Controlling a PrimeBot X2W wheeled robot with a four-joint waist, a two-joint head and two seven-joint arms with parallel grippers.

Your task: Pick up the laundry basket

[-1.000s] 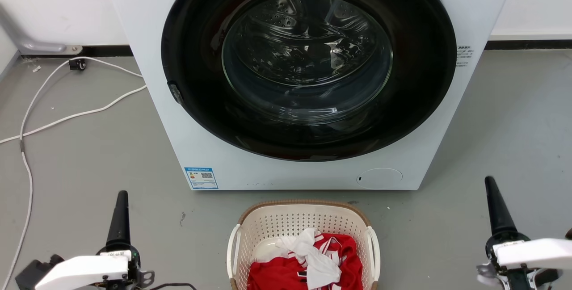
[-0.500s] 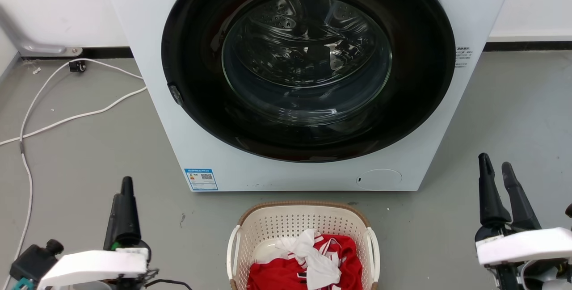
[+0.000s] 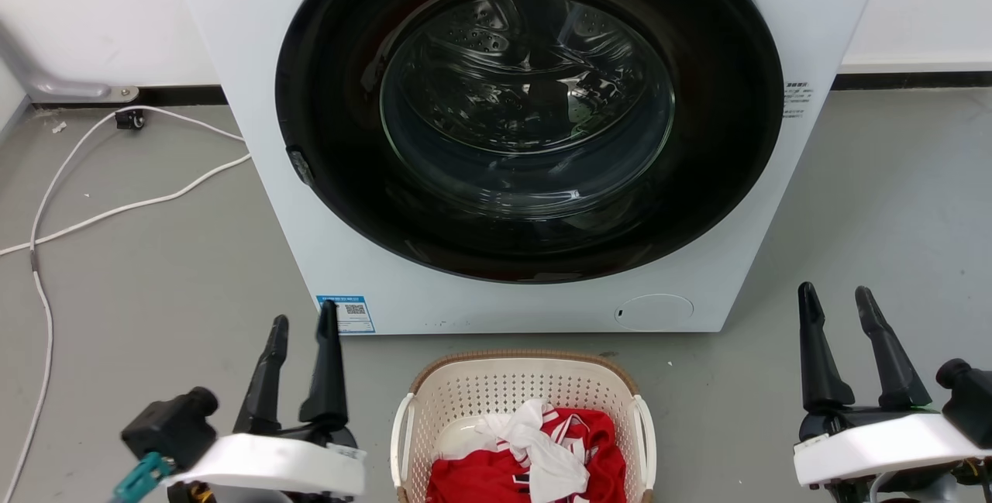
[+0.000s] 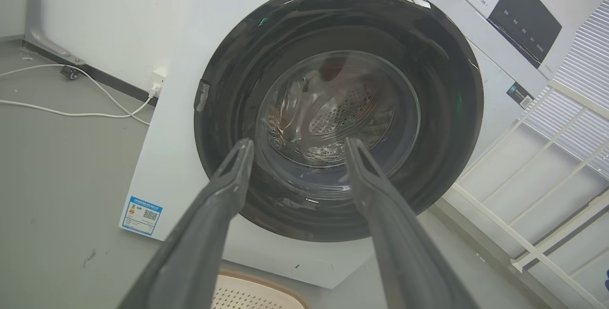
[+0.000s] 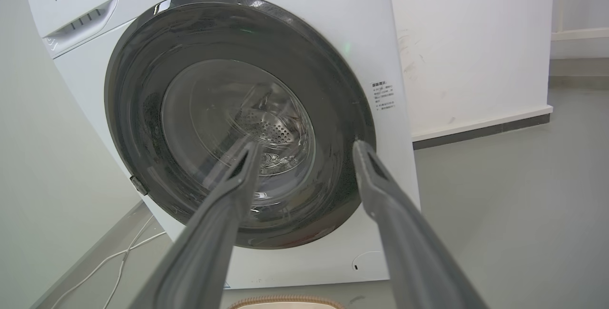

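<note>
Sitting on the grey floor [image 3: 155, 270] just in front of the white washing machine [image 3: 232, 30], the laundry basket [image 3: 518, 355] holds a heap of red and white clothes [image 3: 480, 481]. The left hand [image 3: 304, 314] hovers near the basket's left side, its two dark fingers [image 3: 326, 367] parted and holding nothing. The right hand [image 3: 835, 290] hangs well off to the basket's right, fingers likewise spread, empty. Neither touches the basket.
</note>
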